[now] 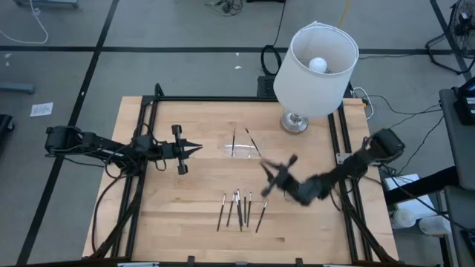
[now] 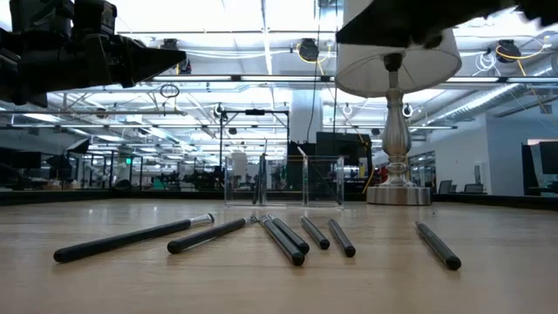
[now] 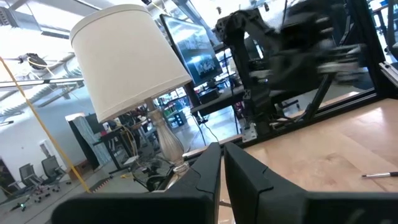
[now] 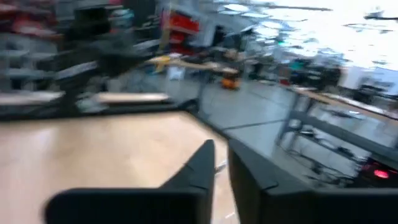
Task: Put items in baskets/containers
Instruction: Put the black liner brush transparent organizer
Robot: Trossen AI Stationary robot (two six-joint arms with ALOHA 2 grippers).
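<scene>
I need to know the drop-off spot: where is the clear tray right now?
In the high view the clear tray sits at the table's far middle, just left of the lamp base, with two sticks in it.

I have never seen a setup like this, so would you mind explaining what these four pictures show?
Two dark robot arms work at a wooden table. One picture looks straight down, one looks level across the tabletop, and two come from cameras on the wrists. The left gripper waits shut over the table's left side, holding nothing. The right gripper is mid-table and blurred, with no visible load. Seven thin dark tools lie near the front edge. Two more rest at a clear tray. A white lamp stands behind.
</scene>
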